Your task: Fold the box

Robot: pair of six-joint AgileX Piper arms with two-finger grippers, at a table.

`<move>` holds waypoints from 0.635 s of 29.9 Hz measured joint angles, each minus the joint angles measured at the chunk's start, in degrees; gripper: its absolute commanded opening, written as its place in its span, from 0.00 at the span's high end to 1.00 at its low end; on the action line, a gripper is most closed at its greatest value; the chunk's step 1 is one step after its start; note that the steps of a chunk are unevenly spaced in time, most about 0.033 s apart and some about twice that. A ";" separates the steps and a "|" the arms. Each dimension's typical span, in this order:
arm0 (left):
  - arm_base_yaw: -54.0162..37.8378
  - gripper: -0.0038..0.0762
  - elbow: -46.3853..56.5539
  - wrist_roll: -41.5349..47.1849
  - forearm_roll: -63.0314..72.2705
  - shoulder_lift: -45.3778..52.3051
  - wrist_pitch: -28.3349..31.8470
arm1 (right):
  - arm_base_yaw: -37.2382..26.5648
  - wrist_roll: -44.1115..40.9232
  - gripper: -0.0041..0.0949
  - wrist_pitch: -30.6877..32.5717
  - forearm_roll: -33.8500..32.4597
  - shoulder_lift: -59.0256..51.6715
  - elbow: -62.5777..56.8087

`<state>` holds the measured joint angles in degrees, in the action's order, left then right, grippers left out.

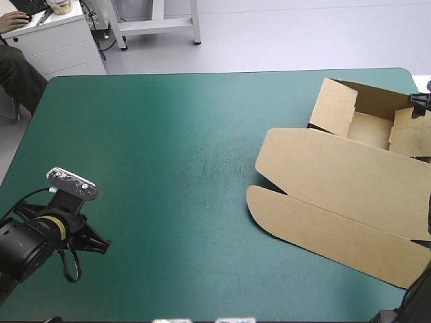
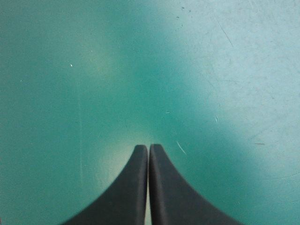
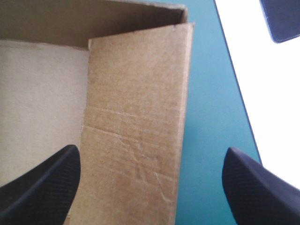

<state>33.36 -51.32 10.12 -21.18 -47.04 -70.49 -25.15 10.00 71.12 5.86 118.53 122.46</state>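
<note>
The brown box [image 1: 343, 182] lies at the table's right side. Its tray part [image 1: 367, 128] stands at the far right with walls raised, and the lid spreads flat toward the front. My right gripper [image 3: 150, 152] is open over the tray's right side, with a brown flap [image 3: 136, 122] lying between its fingers; in the high view only a black bit of it [image 1: 419, 102] shows at the right edge. My left gripper [image 2: 149, 149] is shut with nothing in it, over bare teal-green cover near the front left corner, far from the box.
The table's right edge [image 3: 234, 93] runs close beside the box's flap, with a white surface beyond it. The left arm [image 1: 40, 232] sits low at the front left. The rounded front flap of the lid [image 1: 296, 219] reaches toward the table's middle.
</note>
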 measured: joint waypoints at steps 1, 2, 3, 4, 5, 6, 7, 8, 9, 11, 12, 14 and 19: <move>0.00 0.96 0.00 0.37 0.00 0.00 0.00 | 0.00 0.00 0.20 0.00 0.00 -1.00 0.19; 0.00 0.96 0.00 1.09 0.00 0.00 -0.05 | 0.00 0.00 0.24 0.08 0.39 -2.39 0.36; 0.00 0.96 0.00 1.99 0.00 0.00 -0.05 | 0.00 0.00 0.30 0.13 0.95 -3.95 0.41; 0.00 0.96 0.00 2.54 0.00 0.00 -0.05 | 0.00 0.00 0.37 0.20 1.55 -5.61 0.47; 0.00 0.96 0.00 3.01 0.00 0.00 -0.05 | 0.00 0.00 0.47 0.20 2.51 -7.28 0.52; 0.00 0.96 0.00 3.38 0.00 0.00 -0.05 | 0.00 0.00 0.58 0.20 3.55 -8.95 0.58; 0.00 0.96 0.00 3.51 0.00 0.00 -0.05 | 0.00 0.00 0.66 0.20 4.68 -10.56 0.64; 0.00 0.96 0.00 3.51 0.00 0.00 -0.05 | 0.00 0.00 0.77 0.20 5.65 -11.81 0.69; 0.00 0.96 0.00 3.58 0.00 0.00 0.00 | 0.00 0.00 0.87 0.20 6.85 -13.36 0.69; 0.00 0.96 0.00 3.72 0.00 0.00 0.07 | 0.36 0.00 0.97 0.23 8.79 -16.26 0.69; 0.00 0.96 0.00 3.72 0.00 0.00 0.17 | 0.80 0.00 0.96 0.23 9.28 -17.34 0.69; 0.00 0.96 0.00 3.78 0.19 0.00 0.35 | 2.21 0.00 0.96 0.23 9.73 -20.17 0.25; 0.00 0.96 0.00 3.88 1.71 0.07 0.95 | 8.76 1.26 0.96 0.23 10.19 -27.89 -4.95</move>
<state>33.36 -51.32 14.00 -19.47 -46.98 -69.54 -16.40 11.27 71.35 16.05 90.64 117.51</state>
